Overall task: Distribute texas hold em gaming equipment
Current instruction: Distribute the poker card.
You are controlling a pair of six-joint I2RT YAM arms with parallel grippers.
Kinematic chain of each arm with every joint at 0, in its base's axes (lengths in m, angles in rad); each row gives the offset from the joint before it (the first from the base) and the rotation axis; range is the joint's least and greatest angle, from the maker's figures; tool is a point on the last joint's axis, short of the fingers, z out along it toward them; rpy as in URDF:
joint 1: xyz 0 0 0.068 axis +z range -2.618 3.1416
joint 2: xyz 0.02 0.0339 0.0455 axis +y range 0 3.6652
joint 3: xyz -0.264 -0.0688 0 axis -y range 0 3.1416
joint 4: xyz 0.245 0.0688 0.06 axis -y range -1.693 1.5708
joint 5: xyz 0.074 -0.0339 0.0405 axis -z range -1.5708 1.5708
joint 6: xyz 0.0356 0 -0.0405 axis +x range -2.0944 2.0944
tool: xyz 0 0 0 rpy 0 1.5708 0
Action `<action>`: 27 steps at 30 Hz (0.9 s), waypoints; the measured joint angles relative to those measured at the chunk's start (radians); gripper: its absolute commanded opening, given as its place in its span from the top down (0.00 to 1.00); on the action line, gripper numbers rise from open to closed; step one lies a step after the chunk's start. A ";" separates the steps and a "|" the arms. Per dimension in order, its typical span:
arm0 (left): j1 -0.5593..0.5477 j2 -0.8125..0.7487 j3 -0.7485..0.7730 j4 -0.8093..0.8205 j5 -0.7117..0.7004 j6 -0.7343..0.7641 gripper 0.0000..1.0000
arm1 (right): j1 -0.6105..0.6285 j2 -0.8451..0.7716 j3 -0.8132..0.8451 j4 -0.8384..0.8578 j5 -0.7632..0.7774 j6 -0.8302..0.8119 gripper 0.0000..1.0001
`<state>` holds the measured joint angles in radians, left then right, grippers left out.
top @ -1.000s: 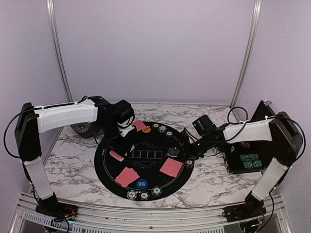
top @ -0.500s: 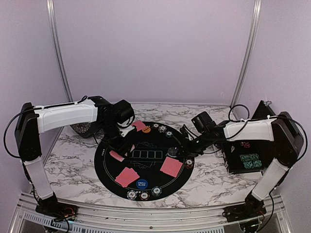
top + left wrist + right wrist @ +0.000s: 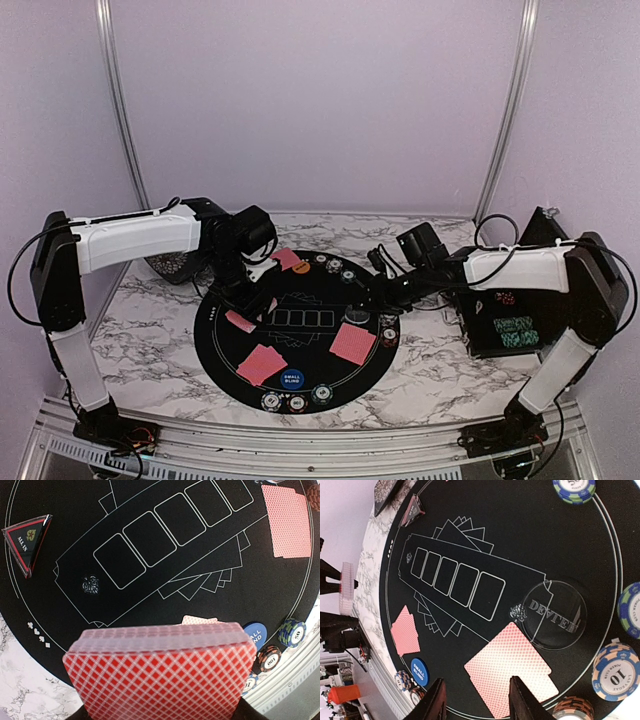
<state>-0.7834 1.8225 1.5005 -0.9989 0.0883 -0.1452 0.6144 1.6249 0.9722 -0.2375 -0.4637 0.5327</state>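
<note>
Can see little of the left gripper [image 3: 244, 298] from its own wrist camera: only dark slivers of its fingers [image 3: 75, 714] at the bottom edge, closed on either side of the deck of red-backed cards [image 3: 160, 675], held over the left side of the black mat [image 3: 150, 510]. Loses much of the near mat behind that deck; catches just a corner of one dealt pair [image 3: 200, 619] and part of the blue small-blind button [image 3: 255, 631] peeking past it, with striped chips [image 3: 292, 631] just beside the button. Finds the black triangular marker [image 3: 27, 540] on the mat, up left in that view. Shows the right gripper [image 3: 477, 680] with fingers parted and nothing between them, over another pair of cards [image 3: 512, 667] that lies just beside the dark dealer button [image 3: 555, 612], whose lettering reads only in part. Cuts off several more chips [image 3: 574, 487] at the frame edges of the right wrist view. Cannot tell whether the right fingers touch the mat.
</note>
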 measured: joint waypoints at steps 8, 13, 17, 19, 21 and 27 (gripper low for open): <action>0.000 0.000 0.000 0.000 -0.001 0.000 0.43 | 0.000 0.000 0.000 0.072 -0.035 0.047 0.52; 0.000 0.000 0.000 0.000 0.000 0.000 0.43 | 0.000 0.000 0.000 0.104 -0.055 0.067 0.51; 0.000 0.000 0.000 0.000 0.000 0.000 0.43 | -0.001 0.000 0.000 0.125 -0.071 0.082 0.50; 0.000 0.000 0.000 0.000 0.000 0.000 0.43 | -0.001 0.000 0.000 0.137 -0.080 0.091 0.50; 0.000 0.000 0.000 0.000 0.000 0.000 0.43 | -0.001 0.000 0.000 0.149 -0.089 0.097 0.50; 0.000 0.000 0.000 0.000 0.000 0.000 0.43 | -0.001 0.000 0.000 0.184 -0.115 0.118 0.50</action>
<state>-0.7834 1.8225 1.5005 -0.9993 0.0879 -0.1452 0.6132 1.6249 0.9718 -0.0536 -0.5785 0.6506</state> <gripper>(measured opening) 0.669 0.498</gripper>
